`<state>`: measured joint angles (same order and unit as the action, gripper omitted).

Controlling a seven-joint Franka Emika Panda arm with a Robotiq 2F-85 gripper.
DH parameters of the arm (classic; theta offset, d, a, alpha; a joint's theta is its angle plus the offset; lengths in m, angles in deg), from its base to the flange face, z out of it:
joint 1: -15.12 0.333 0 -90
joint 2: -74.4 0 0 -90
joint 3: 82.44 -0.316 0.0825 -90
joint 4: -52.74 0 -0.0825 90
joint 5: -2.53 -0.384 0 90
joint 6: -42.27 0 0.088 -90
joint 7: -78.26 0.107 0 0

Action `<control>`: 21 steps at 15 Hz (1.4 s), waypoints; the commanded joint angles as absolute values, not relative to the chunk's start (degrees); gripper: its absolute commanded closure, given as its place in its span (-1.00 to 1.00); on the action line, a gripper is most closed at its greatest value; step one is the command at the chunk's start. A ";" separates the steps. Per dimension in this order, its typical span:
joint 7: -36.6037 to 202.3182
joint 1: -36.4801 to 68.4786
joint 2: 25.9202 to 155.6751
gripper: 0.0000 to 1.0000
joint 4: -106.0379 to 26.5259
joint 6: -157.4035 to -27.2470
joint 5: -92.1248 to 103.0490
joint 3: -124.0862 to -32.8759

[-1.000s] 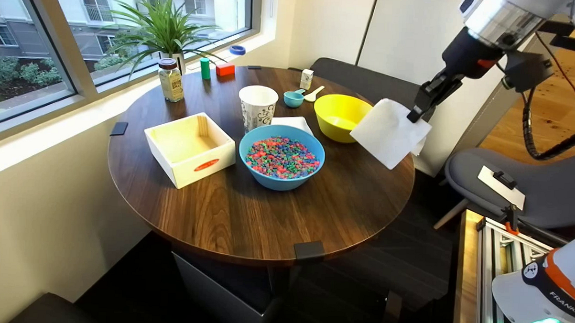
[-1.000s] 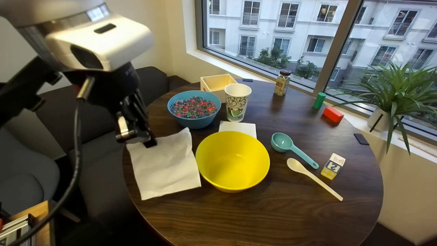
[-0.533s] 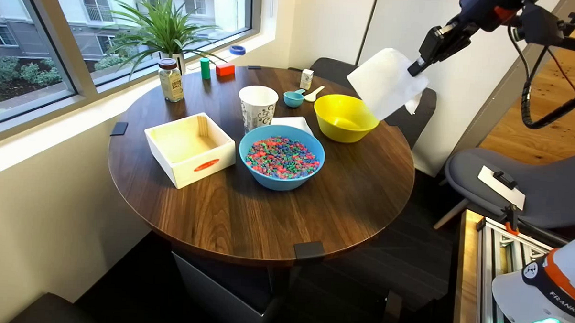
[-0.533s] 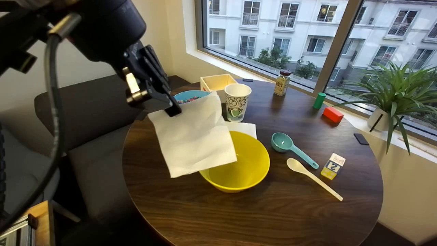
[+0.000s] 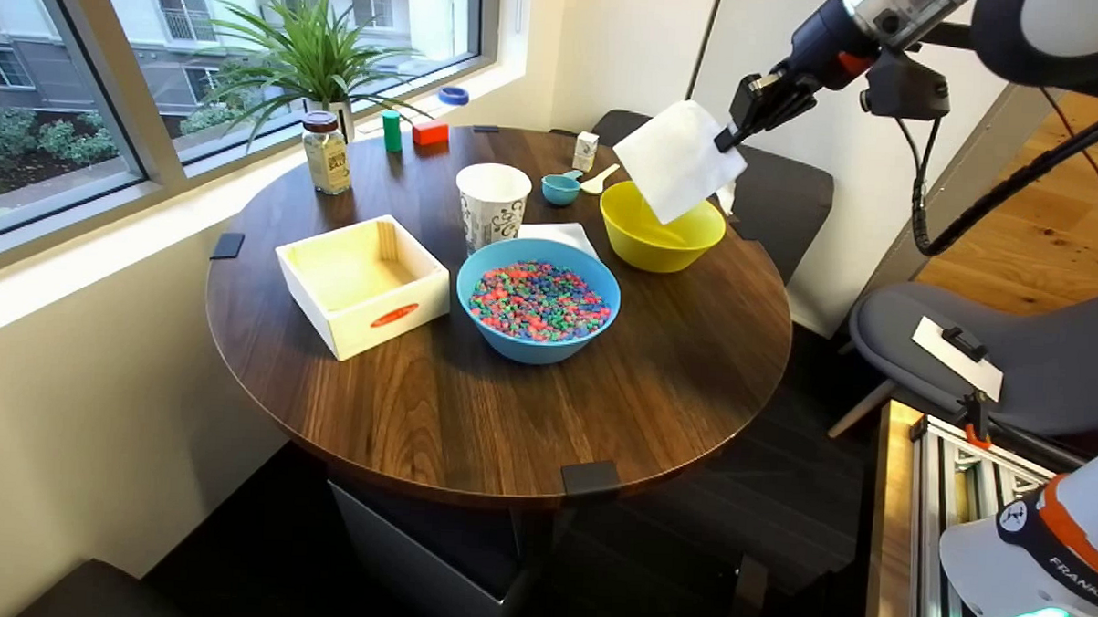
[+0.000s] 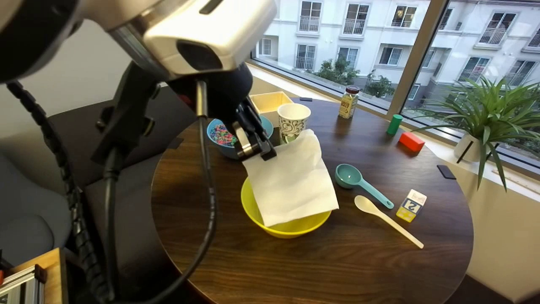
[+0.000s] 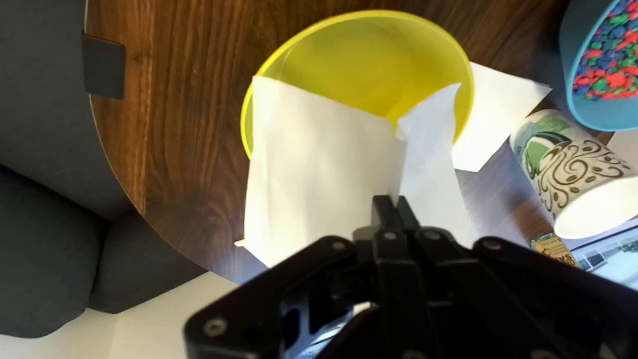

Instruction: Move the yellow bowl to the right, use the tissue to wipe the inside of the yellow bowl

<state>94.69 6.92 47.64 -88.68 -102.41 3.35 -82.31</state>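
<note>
"FRANKA" is read on the arm base [image 5: 1043, 554], near right in an exterior view; "SALT" is made out on the jar [image 5: 326, 159], far left. Digits are printed on a small block [image 6: 411, 205]. Tissue [image 6: 295, 185] pinched in gripper [image 6: 268, 154], held over yellow bowl [image 5: 656, 253]; contact cannot be told. The latter set far right on round, dark wood-grained table [image 5: 509, 412]. Room: window [image 5: 110, 65] far left, fronted by potted plant [image 5: 316, 58]; grey chair [image 5: 1058, 372] at right.

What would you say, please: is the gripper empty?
No, in the wrist view the gripper is shut on the tissue, which partly hides the yellow bowl.
</note>
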 commanded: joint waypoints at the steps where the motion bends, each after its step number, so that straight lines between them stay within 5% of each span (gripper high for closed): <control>1: 92.82 7.34 53.84 1.00 -86.43 -104.67 2.75 -81.71; 12: 89.53 9.17 63.58 1.00 -80.86 -90.22 1.70 -81.19; 21: 86.49 10.34 67.39 1.00 -78.20 -104.34 0.41 -80.86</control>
<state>87.84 9.63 65.34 -78.82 -99.84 0.76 -81.71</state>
